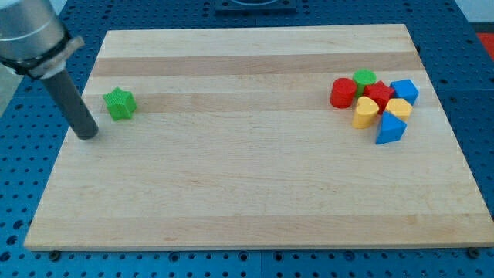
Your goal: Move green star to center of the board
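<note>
The green star [119,103] lies on the wooden board [255,177] near its left edge, in the upper half. My tip [87,134] rests on the board just left of and a little below the star, a short gap apart from it. The dark rod rises from the tip toward the view's top left.
A tight cluster sits at the board's upper right: a red cylinder [343,93], a green cylinder [364,78], a red star [379,96], a blue cube [404,91], two yellow blocks [365,112] [398,107] and a blue triangle [390,129].
</note>
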`<state>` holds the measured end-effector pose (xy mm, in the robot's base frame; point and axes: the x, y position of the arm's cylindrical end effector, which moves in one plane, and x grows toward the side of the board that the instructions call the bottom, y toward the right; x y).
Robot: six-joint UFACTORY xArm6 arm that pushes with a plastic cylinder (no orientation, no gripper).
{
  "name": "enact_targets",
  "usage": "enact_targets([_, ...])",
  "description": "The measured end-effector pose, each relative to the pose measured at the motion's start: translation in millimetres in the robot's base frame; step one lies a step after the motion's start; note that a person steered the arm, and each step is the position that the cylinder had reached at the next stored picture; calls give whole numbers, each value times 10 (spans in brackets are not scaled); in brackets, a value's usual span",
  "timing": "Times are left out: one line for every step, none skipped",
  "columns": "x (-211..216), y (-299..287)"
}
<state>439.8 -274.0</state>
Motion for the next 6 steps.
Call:
enact_targets([-332,-61])
enact_targets([-438,119])
enact_targets([-438,590])
enact_targets([-442,1077])
enact_targets([-495,1469])
enact_targets([-524,1739])
